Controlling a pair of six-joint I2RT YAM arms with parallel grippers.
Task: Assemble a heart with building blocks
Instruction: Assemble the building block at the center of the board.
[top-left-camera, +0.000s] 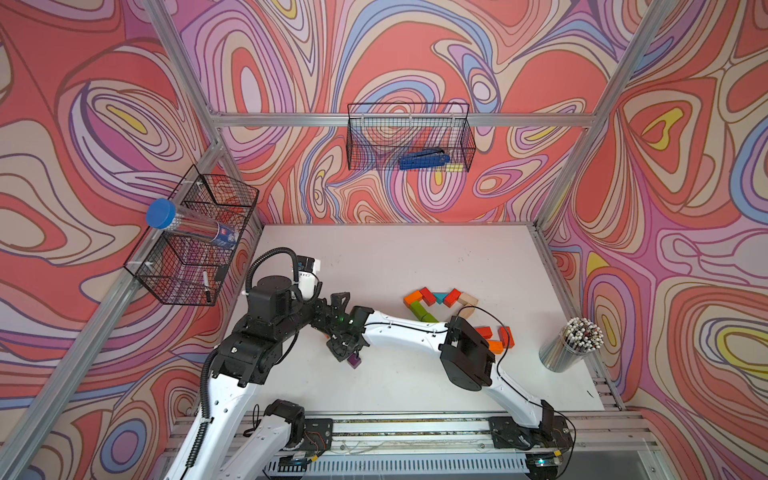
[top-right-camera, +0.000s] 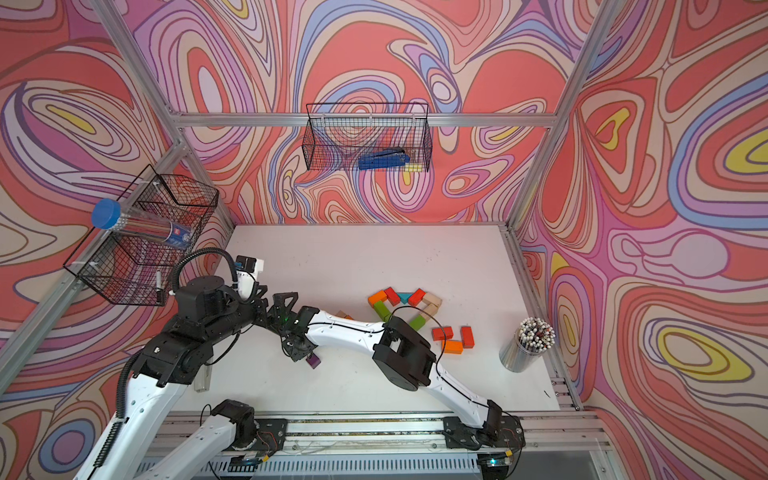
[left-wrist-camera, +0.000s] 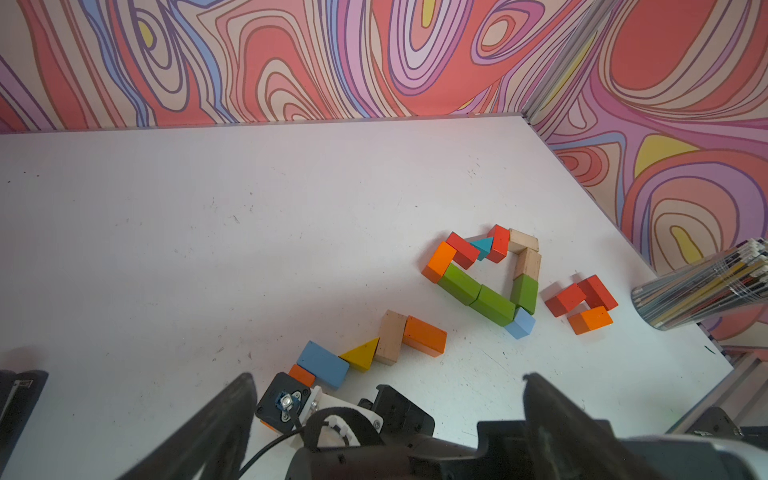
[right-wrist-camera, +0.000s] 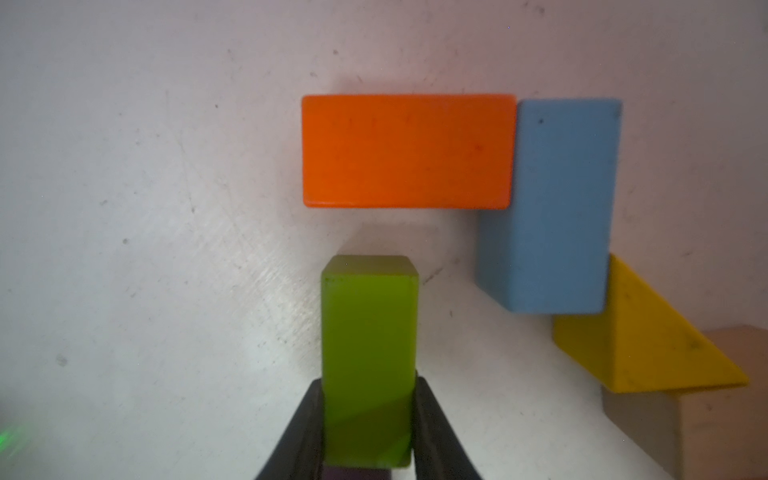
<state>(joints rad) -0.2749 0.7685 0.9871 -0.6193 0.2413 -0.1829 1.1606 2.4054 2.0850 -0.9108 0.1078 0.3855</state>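
Right gripper (right-wrist-camera: 368, 386): jaws nearly closed, I am pinching a green brick (right-wrist-camera: 368, 324) by its flat sides, just short of the orange brick (right-wrist-camera: 407, 151). I am judging it light, rigid, slick-painted; the part-built heart (left-wrist-camera: 492, 305) is lying right here.

Your white worktop (top-left-camera: 395, 257) carries a ring of blocks (left-wrist-camera: 459, 284) touching end to end, a red-and-orange cluster (left-wrist-camera: 567, 299) just beside it, a row of blue brick (left-wrist-camera: 323, 365), yellow triangle (left-wrist-camera: 361, 354), plain wooden brick (left-wrist-camera: 392, 336) and orange brick (left-wrist-camera: 424, 334), and a cup of pencils (top-left-camera: 557, 355) by the right edge.
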